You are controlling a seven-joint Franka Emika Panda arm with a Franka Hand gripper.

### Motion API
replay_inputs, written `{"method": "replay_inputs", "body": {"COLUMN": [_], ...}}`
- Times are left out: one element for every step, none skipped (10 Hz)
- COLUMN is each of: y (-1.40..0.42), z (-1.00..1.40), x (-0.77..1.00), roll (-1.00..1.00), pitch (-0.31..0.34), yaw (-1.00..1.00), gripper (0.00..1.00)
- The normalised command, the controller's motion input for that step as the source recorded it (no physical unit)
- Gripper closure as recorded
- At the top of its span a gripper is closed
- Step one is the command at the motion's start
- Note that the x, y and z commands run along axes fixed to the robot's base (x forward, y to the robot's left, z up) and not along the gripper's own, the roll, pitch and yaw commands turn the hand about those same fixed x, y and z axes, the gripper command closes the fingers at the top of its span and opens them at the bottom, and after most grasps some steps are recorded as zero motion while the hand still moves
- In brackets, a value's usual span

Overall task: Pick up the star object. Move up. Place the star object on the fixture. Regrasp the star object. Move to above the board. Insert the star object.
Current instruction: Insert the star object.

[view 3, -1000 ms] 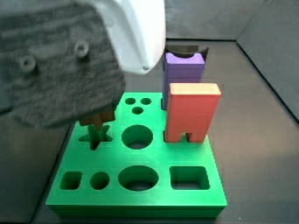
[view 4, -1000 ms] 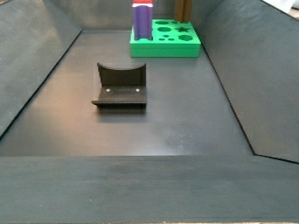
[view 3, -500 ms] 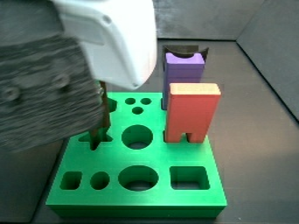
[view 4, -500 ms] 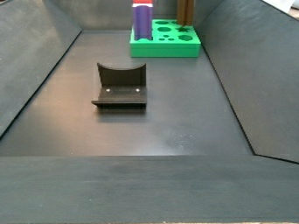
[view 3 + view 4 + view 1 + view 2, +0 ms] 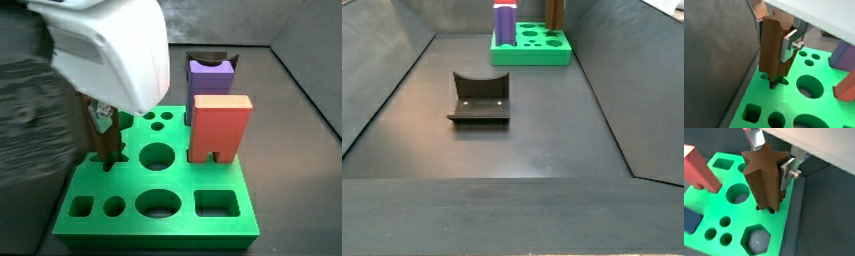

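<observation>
My gripper (image 5: 774, 35) is shut on the star object (image 5: 771, 55), a brown wooden prism held upright; both show in the other wrist view too, the gripper (image 5: 769, 160) and the star object (image 5: 764, 178). The prism's lower end sits at the mouth of the star-shaped hole (image 5: 768, 208) near a side edge of the green board (image 5: 761, 95). In a side view the gripper (image 5: 104, 118) holds the star object (image 5: 106, 140) over the board (image 5: 201, 225). The fixture (image 5: 480, 97), a dark bracket, stands on the floor well away from the board (image 5: 529, 52).
A salmon-red arched block (image 5: 218, 125) and a purple notched block (image 5: 210, 80) stand on the board, beside the gripper. The board has round, square and hexagon holes (image 5: 756, 240). Dark bin walls (image 5: 396, 70) slope up around the floor.
The gripper has come down with the star object. Its lower end, earlier above the board, now reaches the star-shaped hole. Nothing else has moved.
</observation>
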Motion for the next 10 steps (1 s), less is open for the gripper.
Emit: {"method": "replay_inputs", "body": {"y": [-0.06,-0.06,-0.03,0.0,0.0,-0.01,0.0,-0.03,0.0,0.0], "z": [0.0,-0.01,-0.29,-0.24,-0.09,-0.11,-0.05,-0.02,-0.25,-0.28], "x": [0.09,0.0,0.25,0.16,0.08,0.1,0.03,0.04,0.04,0.0], "roll": [0.0,0.0,0.0,0.0,0.0,0.0,0.0,0.0,0.03,0.0], "pitch": [0.0,0.0,-0.019,-0.036,-0.003,-0.004,0.0,0.0,-0.017,-0.054], "yaw": [-0.29,0.0,0.01,0.03,0.0,0.0,0.0,0.0,0.0,0.0], "gripper": [1.0,1.0,1.0,1.0,1.0,1.0,1.0,1.0,1.0,1.0]}}
